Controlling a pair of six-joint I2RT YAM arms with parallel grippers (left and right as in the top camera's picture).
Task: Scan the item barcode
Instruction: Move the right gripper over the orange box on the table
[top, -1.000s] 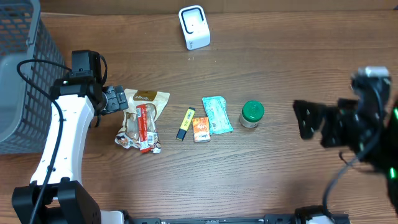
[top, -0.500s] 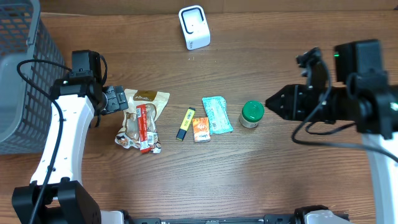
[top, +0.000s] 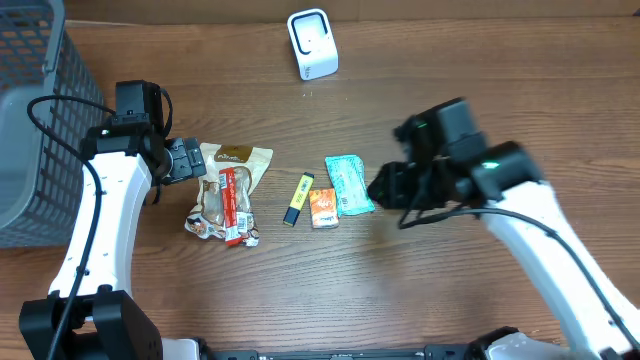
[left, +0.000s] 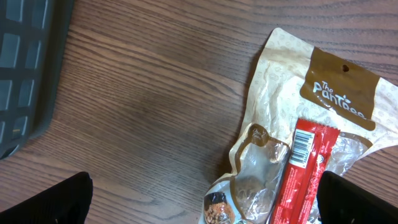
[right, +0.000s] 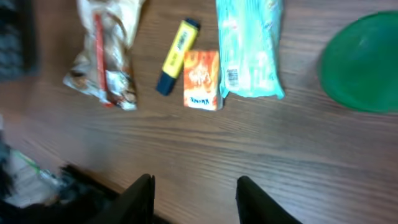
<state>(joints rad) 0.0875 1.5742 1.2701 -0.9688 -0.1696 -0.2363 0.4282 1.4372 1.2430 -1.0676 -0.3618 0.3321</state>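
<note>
**Right gripper beside the row of items, scanner at the far edge**

From the left: a grey basket (top: 40, 120). Then comes the left gripper (top: 192, 161), jaws spread wide and holding nothing, just beside the top edge of the snack bag (top: 235, 160). A red bar (left: 305, 168) lies on the bag, barcode up. Next, a yellow highlighter (top: 298, 198), an orange box (top: 323, 208) and a teal packet (top: 348, 184) lie side by side on the table (top: 300, 300). The white scanner (top: 312, 43) stands well beyond them.

The right gripper (right: 194, 198) hangs just right of the packet, fingers partly apart with nothing between them. Which item is meant cannot be told. By nearness it is probably the packet or the box: both lie ahead of the fingers in the right wrist view, so the right arm is nearer. The packet's long axis runs away from the robot, slightly tilted, with its barcode facing up at the nearer end. Farthest right stands a green-lidded jar (right: 360, 62).
</note>
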